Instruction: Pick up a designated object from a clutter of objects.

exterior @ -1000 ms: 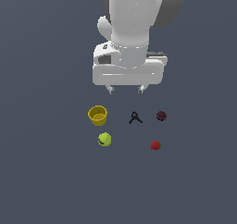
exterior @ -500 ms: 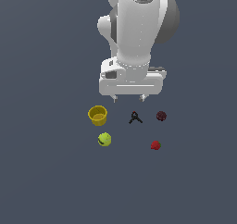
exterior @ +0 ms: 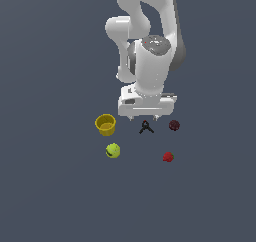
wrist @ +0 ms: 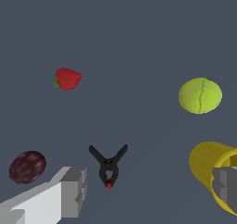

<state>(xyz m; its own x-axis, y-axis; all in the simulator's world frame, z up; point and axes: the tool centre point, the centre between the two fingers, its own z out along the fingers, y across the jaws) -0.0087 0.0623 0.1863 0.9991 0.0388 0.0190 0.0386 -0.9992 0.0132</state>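
Black, the clamp (wrist: 108,165) lay between our wide-spread gripper (wrist: 150,190) fingers, directly below us, legs splaying away from the wrist.

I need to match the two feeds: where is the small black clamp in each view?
Exterior view: the black clamp lies just below the hand, between the yellow cup and the dark maroon berry.
Wrist view: the clamp sits between the two fingers, legs splayed away from the camera.
Shared landmark: the yellow cup, beside the clamp in both views.
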